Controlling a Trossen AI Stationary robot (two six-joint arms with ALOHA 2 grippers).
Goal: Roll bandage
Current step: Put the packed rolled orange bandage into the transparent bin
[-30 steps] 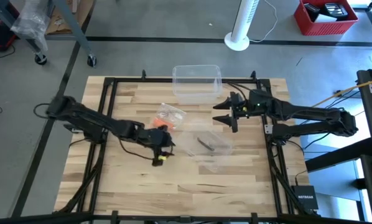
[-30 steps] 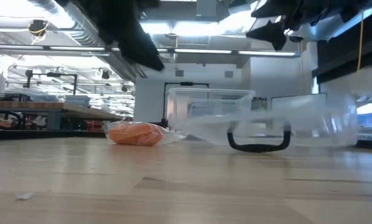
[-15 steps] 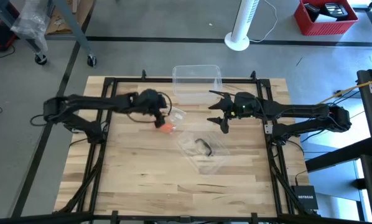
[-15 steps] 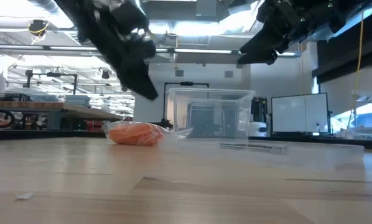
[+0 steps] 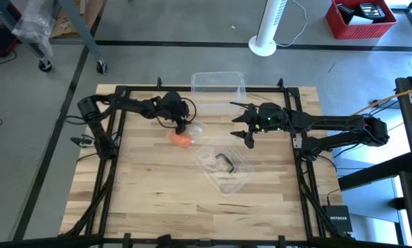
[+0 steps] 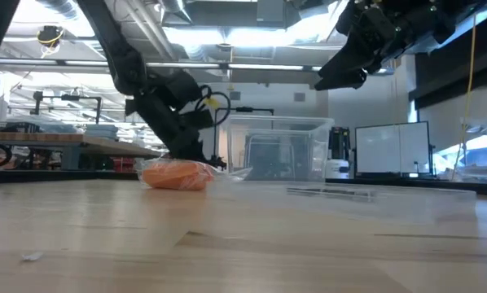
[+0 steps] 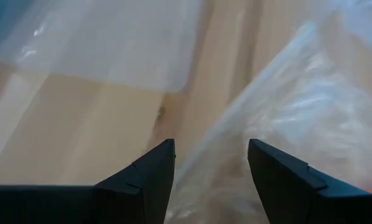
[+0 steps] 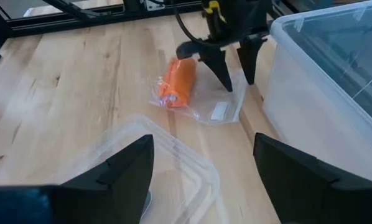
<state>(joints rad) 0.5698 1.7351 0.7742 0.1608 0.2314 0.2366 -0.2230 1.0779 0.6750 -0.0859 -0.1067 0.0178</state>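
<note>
The bandage (image 5: 182, 138) is an orange roll inside a clear plastic wrapper (image 8: 214, 111), lying on the table left of centre; it also shows in the low view (image 6: 177, 175) and in the right wrist view (image 8: 178, 82). My left gripper (image 5: 184, 127) is open and low over the wrapper's far end, one finger on each side of it (image 7: 211, 152). My right gripper (image 5: 244, 128) is open and empty, held above the table to the right of the bandage. My left gripper comes from above with its fingers (image 8: 226, 78) slanting down at the wrapper's empty far end (image 8: 218, 112), beside the roll. I cannot tell whether the fingertips touch the plastic. The wrapper lies flat on the table.
A clear plastic box (image 5: 218, 91) stands at the table's far edge, just beyond both grippers. Its clear lid with a black handle (image 5: 224, 164) lies flat at the table's centre, nearer than the bandage. Bare wood lies toward the near edge.
My left gripper has gone from the table's middle toward the far edge, then down to the wrapper beside the orange roll. The clear lid, which stood tilted up with its handle hanging, now lies flat on the table.
</note>
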